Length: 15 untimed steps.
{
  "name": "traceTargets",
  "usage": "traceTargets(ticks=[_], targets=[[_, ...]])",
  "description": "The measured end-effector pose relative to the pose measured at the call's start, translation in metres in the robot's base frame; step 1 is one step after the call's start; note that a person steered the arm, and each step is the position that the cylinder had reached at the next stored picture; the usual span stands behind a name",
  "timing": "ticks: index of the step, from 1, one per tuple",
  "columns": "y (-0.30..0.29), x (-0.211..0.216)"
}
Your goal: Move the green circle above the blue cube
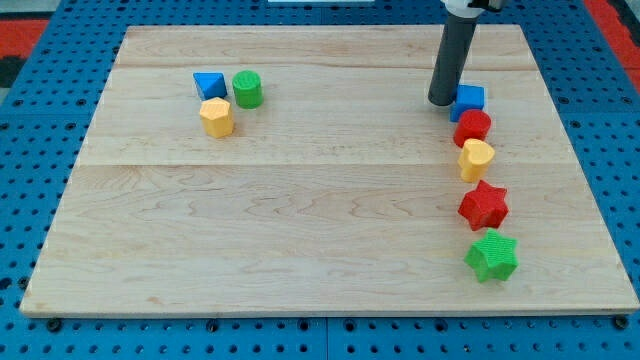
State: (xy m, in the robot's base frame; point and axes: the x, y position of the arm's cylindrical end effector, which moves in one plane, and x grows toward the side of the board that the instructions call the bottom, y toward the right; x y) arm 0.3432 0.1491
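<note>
A pale wooden counter (320, 230) fills most of the view, resting on a blue pegged surface. There is no pincer on this arm, so there is nothing to be wide, narrow or holding; it ends in a dark upright rod, and my tip (441, 102) stands on the counter near the view's top right, touching or just beside the left side of the blue cube (468, 100).

Below the blue cube, 4 blocks run down the view's right in a loose column: a red rounded block (473, 127), a yellow block (476, 159), a red star (484, 206) and a green star (492, 256).

The green circle (247, 89), a short green cylinder, sits well apart at the view's upper left, just right of a blue triangular block (209, 84) and above right of a yellow hexagonal block (216, 117).

Judged from this, the move has not begun. To do it well, my tip should leave the cube undisturbed, travel to the left side of the green circle without nudging its 2 neighbours, then push it rightward along the top, stopping above the cube.
</note>
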Motion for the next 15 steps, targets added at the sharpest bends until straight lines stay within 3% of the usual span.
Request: traceTargets(ticks=[2,4,5,7,8,9,10,11,12,13,14,15], targets=[[-0.02,0.004],[-0.189,0.1],[-0.256,0.098],[-0.271,0.014],[-0.27,-0.009],[-0.228,-0.027],[-0.248,-0.049],[-0.209,-0.06],[-0.127,-0.049],[-0.111,-0.04],[-0.153,-0.005],[-0.112,0.004]])
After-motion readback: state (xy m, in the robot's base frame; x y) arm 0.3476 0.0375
